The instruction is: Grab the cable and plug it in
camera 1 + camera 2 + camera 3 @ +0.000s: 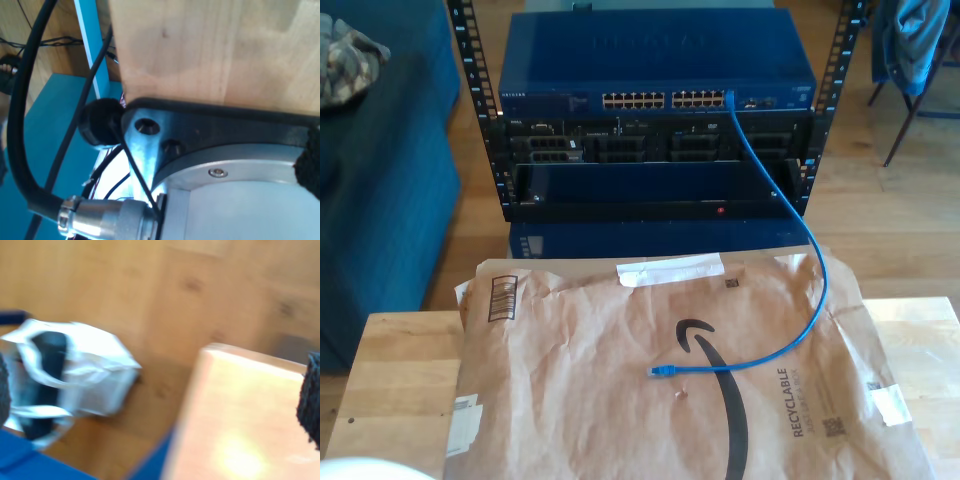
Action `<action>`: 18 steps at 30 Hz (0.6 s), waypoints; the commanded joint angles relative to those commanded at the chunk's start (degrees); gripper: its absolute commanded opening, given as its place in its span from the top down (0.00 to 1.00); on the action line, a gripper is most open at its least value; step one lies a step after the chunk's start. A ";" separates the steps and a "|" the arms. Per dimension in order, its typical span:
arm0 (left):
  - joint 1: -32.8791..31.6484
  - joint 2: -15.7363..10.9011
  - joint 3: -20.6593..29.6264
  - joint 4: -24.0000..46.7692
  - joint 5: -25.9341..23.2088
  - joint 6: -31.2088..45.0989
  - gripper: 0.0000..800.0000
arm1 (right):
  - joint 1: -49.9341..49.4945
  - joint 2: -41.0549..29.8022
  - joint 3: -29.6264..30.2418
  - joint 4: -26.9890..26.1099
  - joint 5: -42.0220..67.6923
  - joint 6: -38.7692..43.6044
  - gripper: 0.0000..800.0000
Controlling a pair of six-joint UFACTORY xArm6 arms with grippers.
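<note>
The cable (pixel 815 255) is thin and bright blue. One end sits in a port at the right end of the blue switch (pixel 655 60) in the exterior view. From there it hangs down and curves across the brown paper. Its loose plug (pixel 658 372) lies on the paper near the middle, with nothing touching it. My first gripper (pixel 160 170) looks at the wooden table's edge and a silver arm base; one black fingertip pad (pixel 309 167) stands far to the side. My second gripper (pixel 157 395) is open over the floor, with black pads (pixel 311 397) at both picture edges and nothing between them.
A rack (pixel 655 150) holds the switch above darker units. Flattened brown paper packaging (pixel 620 400) covers the wooden table (pixel 390 380). A blue sofa (pixel 380 180) stands at the exterior view's left. Thick black cables (pixel 20 125) run by the arm base (pixel 225 195). A white bag (pixel 75 375) lies on the floor.
</note>
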 joint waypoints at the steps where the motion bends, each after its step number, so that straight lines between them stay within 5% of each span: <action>1: 0.00 0.00 0.09 0.00 0.00 0.00 0.00 | -1.58 -0.88 0.26 0.00 2.37 -1.58 0.00; 9: 0.00 0.00 0.00 0.00 0.00 0.00 0.00 | -18.29 -8.88 6.15 -3.96 27.34 -9.32 0.00; 13: 0.00 0.00 0.09 0.00 0.00 0.00 0.00 | -24.88 -16.09 13.27 -7.82 29.45 -12.66 0.01; 18: 0.00 0.00 0.00 0.00 0.00 0.00 0.00 | -26.55 -20.48 13.10 -8.00 30.51 -13.36 0.00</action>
